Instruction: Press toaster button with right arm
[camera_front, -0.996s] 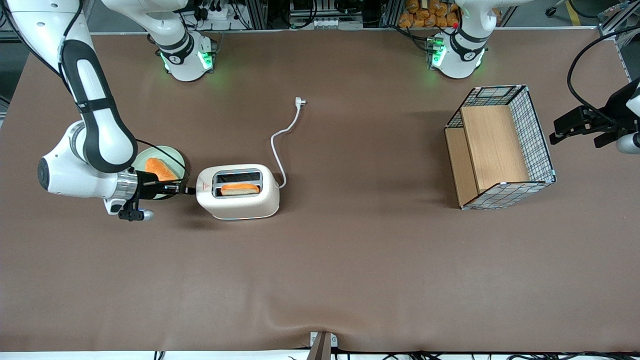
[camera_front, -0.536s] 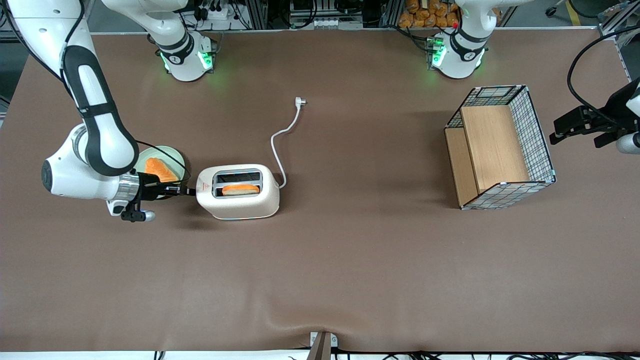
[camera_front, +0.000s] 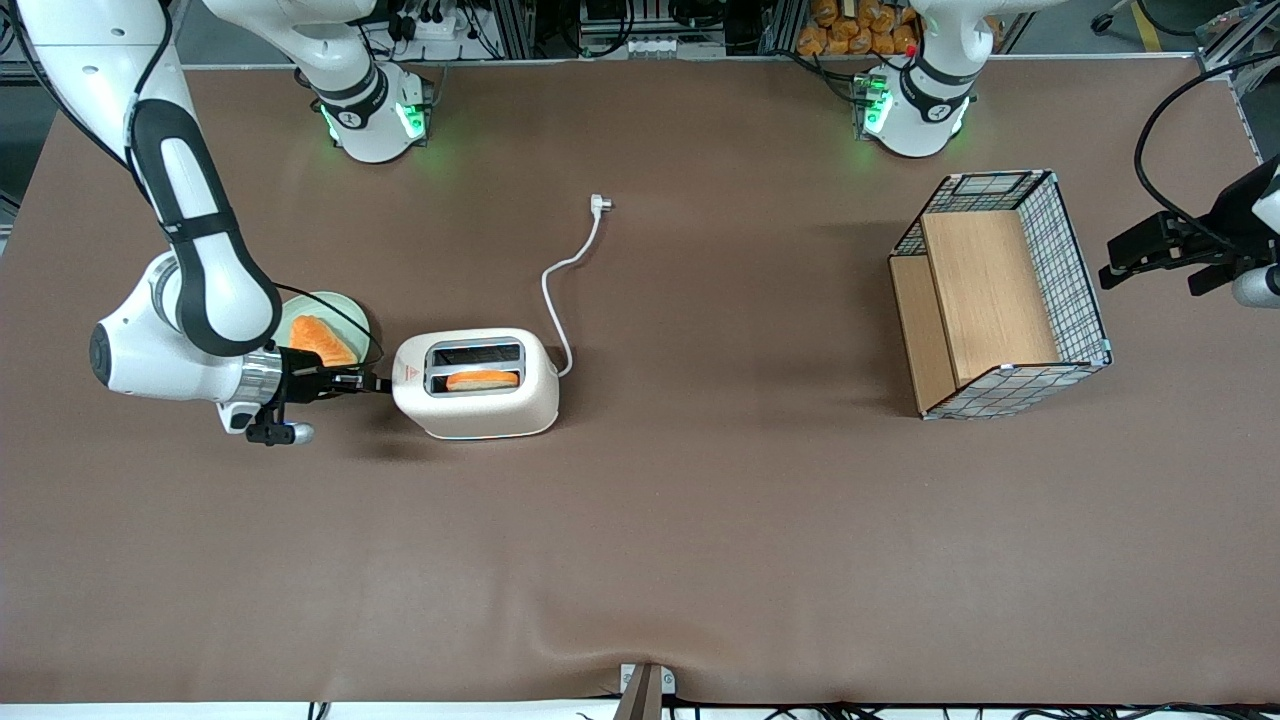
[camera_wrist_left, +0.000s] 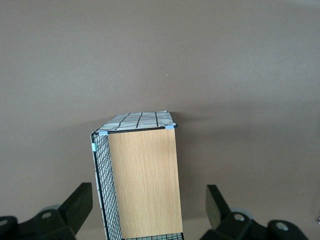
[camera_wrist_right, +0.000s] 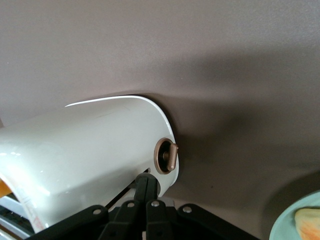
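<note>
The cream-white toaster (camera_front: 476, 398) stands on the table with a toast slice (camera_front: 481, 380) in the slot nearer the front camera and a red triangle mark (camera_front: 406, 375) on top. My right arm (camera_front: 195, 250) reaches in slanting steeply down from the working arm's end. Its gripper (camera_front: 374, 381) is shut, with the fingertips together against the toaster's narrow end. In the right wrist view the gripper (camera_wrist_right: 146, 181) touches the toaster (camera_wrist_right: 90, 150) at a dark slot just beside the round toaster button (camera_wrist_right: 165, 156).
A pale green plate (camera_front: 350, 318) with an orange toast slice (camera_front: 318, 338) lies under my wrist; its rim (camera_wrist_right: 287, 225) shows in the wrist view. The white cord (camera_front: 565, 275) runs to a plug (camera_front: 600, 203). A wire basket with wooden boards (camera_front: 1000, 295) stands toward the parked arm's end.
My arm has shifted slightly toward the toaster while the shut fingertips stay at its narrow end. The toast in the slot sits a little lower.
</note>
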